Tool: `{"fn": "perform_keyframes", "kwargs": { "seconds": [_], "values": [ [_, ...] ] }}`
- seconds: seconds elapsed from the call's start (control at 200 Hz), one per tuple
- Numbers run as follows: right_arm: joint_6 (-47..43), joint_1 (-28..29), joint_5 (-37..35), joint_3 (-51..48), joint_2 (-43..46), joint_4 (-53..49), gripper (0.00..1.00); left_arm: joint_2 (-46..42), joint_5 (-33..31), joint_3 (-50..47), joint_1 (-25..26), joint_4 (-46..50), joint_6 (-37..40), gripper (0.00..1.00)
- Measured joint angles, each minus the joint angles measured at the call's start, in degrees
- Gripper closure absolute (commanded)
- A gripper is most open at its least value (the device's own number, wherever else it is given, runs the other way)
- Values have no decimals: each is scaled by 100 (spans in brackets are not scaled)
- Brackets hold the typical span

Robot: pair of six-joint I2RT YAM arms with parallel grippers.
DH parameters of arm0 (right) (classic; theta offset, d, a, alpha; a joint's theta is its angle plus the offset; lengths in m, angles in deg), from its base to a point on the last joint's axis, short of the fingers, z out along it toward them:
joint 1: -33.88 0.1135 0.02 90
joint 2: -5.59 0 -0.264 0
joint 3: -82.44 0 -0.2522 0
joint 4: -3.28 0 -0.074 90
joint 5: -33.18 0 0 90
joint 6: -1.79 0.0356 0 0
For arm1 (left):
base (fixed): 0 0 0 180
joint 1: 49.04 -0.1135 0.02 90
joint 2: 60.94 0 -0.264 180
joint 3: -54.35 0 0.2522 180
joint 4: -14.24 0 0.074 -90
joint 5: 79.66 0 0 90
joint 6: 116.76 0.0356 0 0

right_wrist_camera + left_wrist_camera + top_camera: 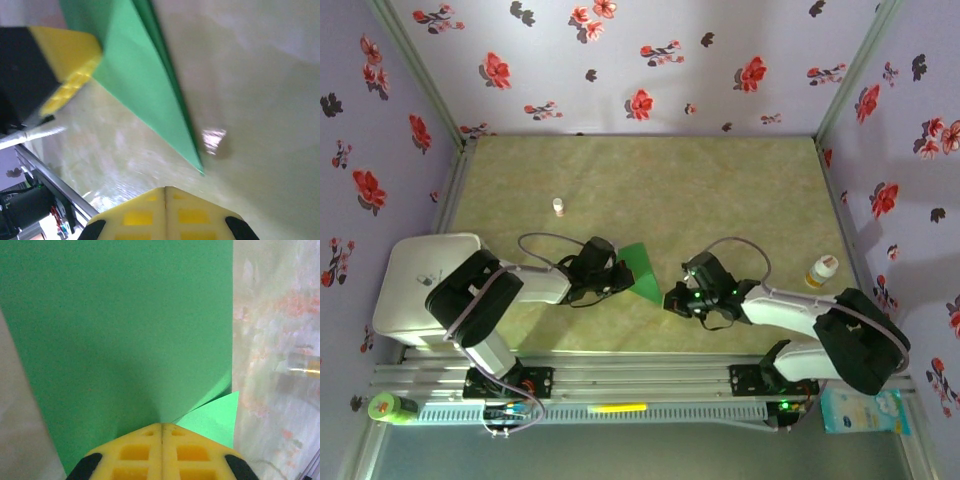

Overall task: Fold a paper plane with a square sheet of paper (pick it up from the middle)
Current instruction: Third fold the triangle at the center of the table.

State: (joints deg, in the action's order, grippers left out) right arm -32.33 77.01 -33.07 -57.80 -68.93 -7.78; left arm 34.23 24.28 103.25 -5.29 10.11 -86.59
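Thin, smooth bright-green paper sheet (642, 270), creased into a pointed triangle, was pinched in the clenched left gripper (161, 426); the right gripper (165, 189), clenched empty, lay near its tip.

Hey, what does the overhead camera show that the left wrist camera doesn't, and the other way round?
Overhead adds the right hand, a small white bottle, a white-capped yellow bottle and flowered walls. The left wrist adds a close look at the left hand, shut on the green paper, and a paler folded flap beside it. Both share the paper, the left hand and the table.
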Motion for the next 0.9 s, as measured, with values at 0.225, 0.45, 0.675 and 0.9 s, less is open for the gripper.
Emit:
{"fn": "perform_keyframes", "kwargs": {
  "seconds": [0.225,0.45,0.675,0.9],
  "values": [
    [-232,-197,50,804,-907,-17,100,68,2,111,-4,76,2,100],
    [-280,-227,87,442,-1145,90,100,120,11,271,-13,295,46,100],
    [-275,-229,92,190,-960,262,100,118,-2,520,-15,695,76,87],
    [-271,-238,129,146,-964,358,100,-339,-219,874,94,1244,136,92]
  ]
}}
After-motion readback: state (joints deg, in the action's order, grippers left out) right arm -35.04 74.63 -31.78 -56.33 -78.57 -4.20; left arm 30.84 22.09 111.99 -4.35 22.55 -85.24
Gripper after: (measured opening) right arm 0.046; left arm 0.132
